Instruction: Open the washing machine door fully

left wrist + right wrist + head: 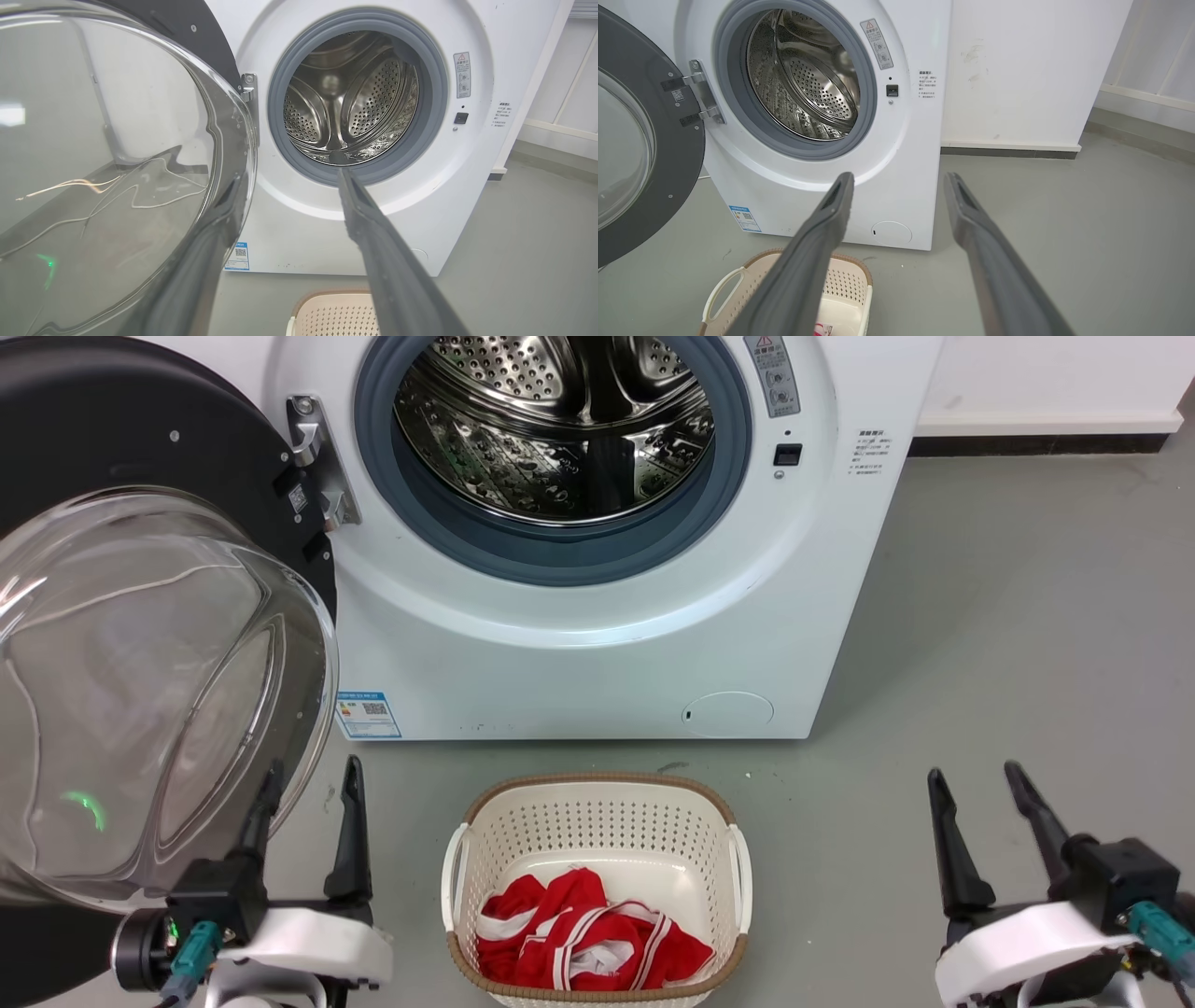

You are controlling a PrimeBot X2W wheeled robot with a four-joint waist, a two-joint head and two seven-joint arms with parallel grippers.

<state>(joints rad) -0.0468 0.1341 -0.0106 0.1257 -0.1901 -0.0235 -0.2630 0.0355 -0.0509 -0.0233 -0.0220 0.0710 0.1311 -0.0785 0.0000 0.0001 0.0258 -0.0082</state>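
Washing machine door (140,644) is hanging swung out on its hinge (313,457), far left of head view, glass bowl bulging toward the camera. Left gripper (314,765) is sitting at its lower edge, fingers spread, gripping nothing. Its outer finger is showing through the bowl's rim; contact unclear. Washing machine (597,644) is standing centre, steel drum (551,420) exposed inside the grey ring (560,555). Basket (597,803) is sitting on the floor (980,616) before it, holding red cloth (579,933). Right gripper (973,773) is hovering lower right, fingers apart, empty.
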